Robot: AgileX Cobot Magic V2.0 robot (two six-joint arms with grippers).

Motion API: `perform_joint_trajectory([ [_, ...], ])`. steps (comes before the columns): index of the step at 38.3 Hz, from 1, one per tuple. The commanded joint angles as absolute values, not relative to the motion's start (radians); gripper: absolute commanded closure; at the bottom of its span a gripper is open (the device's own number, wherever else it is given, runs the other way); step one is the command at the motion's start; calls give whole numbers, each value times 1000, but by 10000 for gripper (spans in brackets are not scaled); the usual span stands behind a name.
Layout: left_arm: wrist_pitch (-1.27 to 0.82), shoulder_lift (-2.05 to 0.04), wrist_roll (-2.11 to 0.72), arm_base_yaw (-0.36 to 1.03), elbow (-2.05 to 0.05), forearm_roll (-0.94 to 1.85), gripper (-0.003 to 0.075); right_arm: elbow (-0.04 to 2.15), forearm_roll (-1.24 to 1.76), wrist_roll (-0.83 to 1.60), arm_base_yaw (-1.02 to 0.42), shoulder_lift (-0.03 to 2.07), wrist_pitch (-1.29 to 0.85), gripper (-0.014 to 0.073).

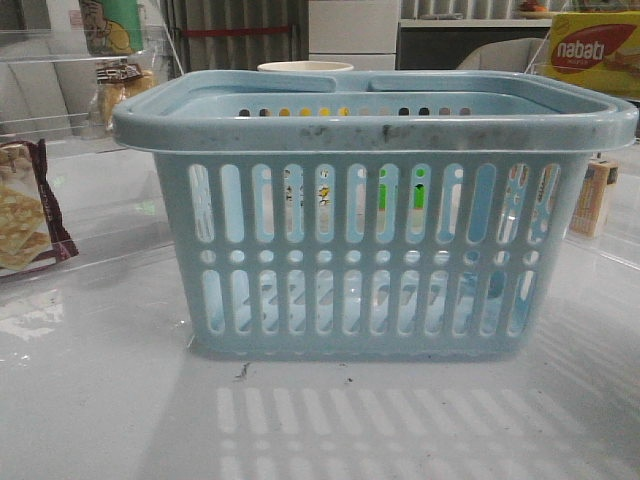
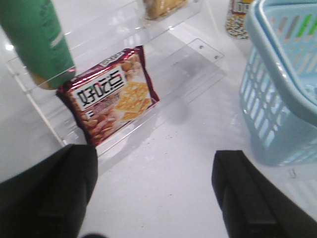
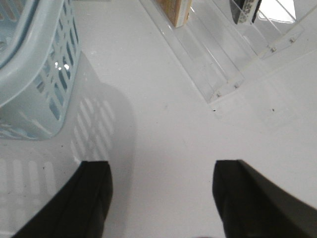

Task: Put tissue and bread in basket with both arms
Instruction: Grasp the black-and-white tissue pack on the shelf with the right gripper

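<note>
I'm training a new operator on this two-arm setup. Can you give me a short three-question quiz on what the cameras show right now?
1. True or false: the left gripper is shut on the cracker packet.
2. Multiple choice: on which side of the basket does the yellow box sit in the front view? A) left B) right C) inside it
3. Fill in: the right gripper hangs over bare table with its jaws ____.

Key: 1. False: it is open and holds nothing; the packet leans in a clear rack ahead of it. 2. B. 3. open.
</note>
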State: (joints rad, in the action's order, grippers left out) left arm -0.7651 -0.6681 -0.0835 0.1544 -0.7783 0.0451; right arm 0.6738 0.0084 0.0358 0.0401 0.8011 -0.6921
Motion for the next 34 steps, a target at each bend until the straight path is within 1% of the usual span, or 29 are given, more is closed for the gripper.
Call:
perform_joint_trajectory([
  [1,-684,-678,-92,238,-810,53,202,748,-14,25,91,878,-585,35],
  [5,-684,-678,-92,306,-810,51,251,846,-14,25,170,1013,-573,35],
  [10,-684,-678,-92,323,-810,51,289,970,-17,25,216,1166,-571,35],
  [23,-684,-678,-92,323,-810,51,352,1247,-44,25,225,1500,-570,35],
  [34,-684,-678,-92,323,-810,51,387,1379,-44,25,225,1687,-508,35],
])
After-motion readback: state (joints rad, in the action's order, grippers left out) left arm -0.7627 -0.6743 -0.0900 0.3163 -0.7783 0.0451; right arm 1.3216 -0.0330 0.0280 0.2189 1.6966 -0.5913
